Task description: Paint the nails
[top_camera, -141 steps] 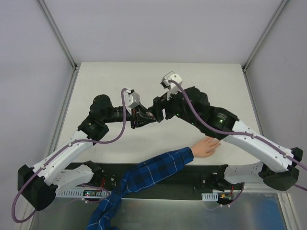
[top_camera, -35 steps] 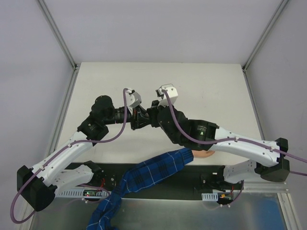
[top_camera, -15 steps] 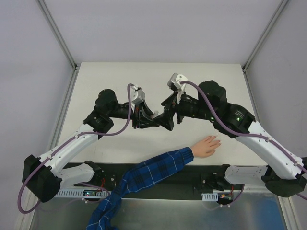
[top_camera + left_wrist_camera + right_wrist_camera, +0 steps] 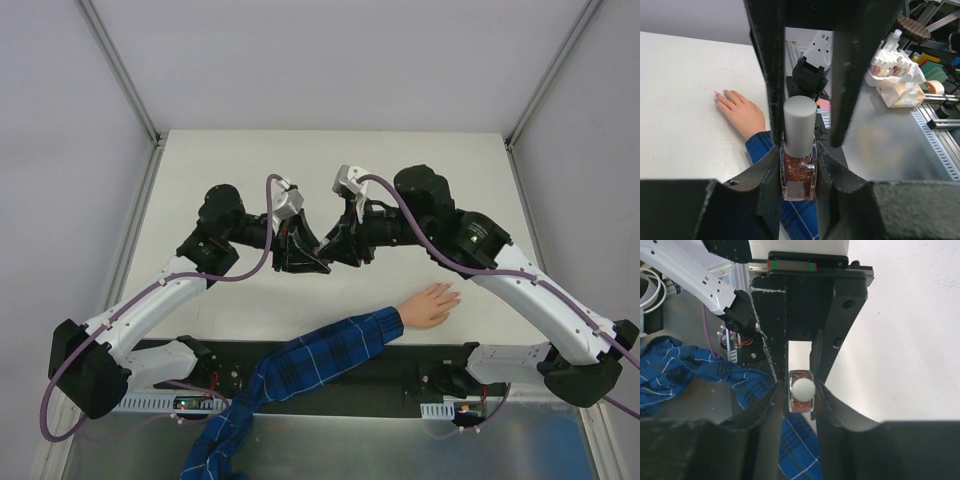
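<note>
Now the right gripper [image 4: 802, 396] is back at the bottle [image 4: 798, 176]. Half a second ago it stood off just to the bottle's right, fingers clear; here it has come in end-on over the grey cap [image 4: 800, 125]. A little over a second back the right arm lay low across the hand [image 4: 430, 305]; it has lifted, and the hand shows whole again. Reading: a fresh bite at the cap, so the opening is still under way, with the cap on, no brush out, no paint laid. Left gripper [image 4: 799, 162] is pressed tight on the bottle's glass body, holding it off the table [image 4: 250, 170], cap aimed at the right gripper. Right jaws are part spread, a finger on either side of the cap. In the left wrist view one finger [image 4: 769, 75] looks to be against the cap, and a sliver of light shows at the other. Cannot tell whether they grip it yet. Nails [image 4: 721, 93]: on the hand lying flat on the table, nearer the arm bases than the bottle and to its right, well apart from it, fingertips pointing away from the plaid sleeve [image 4: 330, 350]. Too small to tell whether any carry colour.
</note>
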{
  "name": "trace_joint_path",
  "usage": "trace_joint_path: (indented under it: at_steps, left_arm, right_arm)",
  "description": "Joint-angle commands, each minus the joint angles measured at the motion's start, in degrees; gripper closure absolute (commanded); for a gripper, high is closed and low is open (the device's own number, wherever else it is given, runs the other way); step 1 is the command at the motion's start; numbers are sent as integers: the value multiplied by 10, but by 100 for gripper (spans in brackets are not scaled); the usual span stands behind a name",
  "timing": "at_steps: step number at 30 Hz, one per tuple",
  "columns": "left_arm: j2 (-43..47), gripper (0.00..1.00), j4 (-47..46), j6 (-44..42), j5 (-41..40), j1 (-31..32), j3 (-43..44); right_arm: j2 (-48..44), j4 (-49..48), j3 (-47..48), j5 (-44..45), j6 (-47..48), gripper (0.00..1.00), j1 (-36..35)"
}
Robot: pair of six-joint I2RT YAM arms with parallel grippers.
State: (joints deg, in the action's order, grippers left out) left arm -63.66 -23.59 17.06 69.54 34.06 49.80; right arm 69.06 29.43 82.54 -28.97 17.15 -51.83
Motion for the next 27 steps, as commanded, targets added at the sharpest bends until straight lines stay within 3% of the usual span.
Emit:
trace_joint_path:
  at_steps: [1,2,3,7,8,10,11,12,14,16,19,22,24,25,27]
  left_arm:
    - [6,100,-39,3,21,0,21]
    - [6,100,-39,3,19,0,21]
    - [8,100,-38,3,13,0,21]
    - [23,100,4,-39,-42,0,21]
    - [28,100,17,-50,-95,0,21]
    - [45,100,53,-82,-153,0,17]
    - [51,100,61,-88,-186,0,15]
    - [58,100,67,-92,-256,-1,7]
    - [76,100,77,-101,-313,-1,-1]
    - [92,100,79,-112,-371,-1,-14]
    - [106,100,72,-124,-377,0,-23]
    - [102,100,64,-126,-340,0,-22]
    - [98,100,62,-126,-313,0,-17]
    - [90,100,62,-123,-285,0,-15]
    - [81,100,61,-117,-254,0,-5]
  right_arm:
    - [0,-28,-2,-33,5,75,2]
    - [0,-31,-4,-33,4,89,2]
    - [-1,-33,-8,-27,1,97,2]
    - [-8,-54,-23,21,-28,99,-2]
    - [-10,-60,-28,54,-60,99,-5]
    - [-22,-97,-62,220,-95,100,-37]
    - [-28,-103,-74,424,-110,100,-63]
    - [-30,-106,-81,529,-140,100,-127]
    - [-21,-94,-81,738,-199,100,-177]
    - [4,-84,-70,815,-262,100,-230]
    - [47,-63,-21,815,-297,100,-245]
    - [64,-63,15,754,-240,100,-238]
    - [57,-57,37,652,-202,90,-210]
    - [52,-38,44,606,-175,76,-194]
    - [39,-16,67,441,-151,64,-135]
